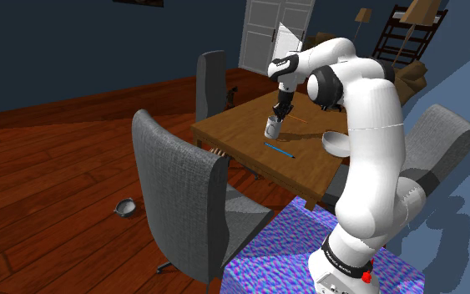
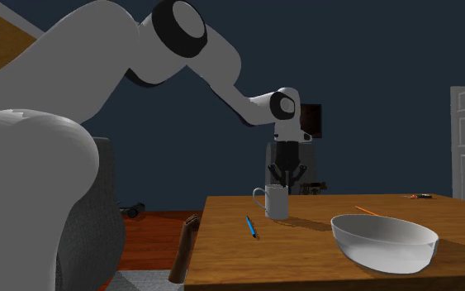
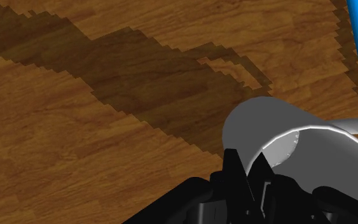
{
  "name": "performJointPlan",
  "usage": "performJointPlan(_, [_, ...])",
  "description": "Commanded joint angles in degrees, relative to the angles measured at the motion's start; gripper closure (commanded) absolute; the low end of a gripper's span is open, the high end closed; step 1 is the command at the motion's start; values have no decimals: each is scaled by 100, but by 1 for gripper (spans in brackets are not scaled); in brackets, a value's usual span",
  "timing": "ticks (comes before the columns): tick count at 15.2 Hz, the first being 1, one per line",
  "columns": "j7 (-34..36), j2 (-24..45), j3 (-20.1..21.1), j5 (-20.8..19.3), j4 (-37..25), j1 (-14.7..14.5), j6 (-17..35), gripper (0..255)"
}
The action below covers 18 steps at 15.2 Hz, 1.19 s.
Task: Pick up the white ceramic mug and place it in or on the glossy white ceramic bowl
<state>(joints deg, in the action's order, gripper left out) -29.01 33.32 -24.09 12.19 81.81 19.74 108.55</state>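
The white mug [image 2: 273,203] stands upright on the wooden table [image 2: 321,264], its handle toward the second exterior view's left. My gripper [image 2: 287,183] comes straight down onto its rim. In the wrist view the two fingers [image 3: 232,167] sit close together at the gripper [image 3: 246,168], pinching the mug's [image 3: 311,165] near wall, one inside and one outside. The mug's base appears to rest on the table. The wide white bowl [image 2: 383,240] lies to the second exterior view's right of the mug, nearer that camera. From the shoulder view the mug [image 1: 272,128] is under the gripper [image 1: 277,117] and the bowl [image 1: 335,142] sits by the arm.
A blue pen [image 2: 251,226] lies on the table beside the mug, between it and the table's front edge [image 1: 279,150]. Three grey chairs [image 1: 183,196] [image 1: 210,83] stand at the table's sides. A small orange item [image 2: 423,196] lies at the far edge.
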Motion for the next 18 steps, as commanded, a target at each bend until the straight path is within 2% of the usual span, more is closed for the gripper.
performJointPlan(1, [0, 1, 1, 0, 4, -1, 1, 255])
performJointPlan(18, [79, -196, -68, -105, -1021, 84, -1194, 255])
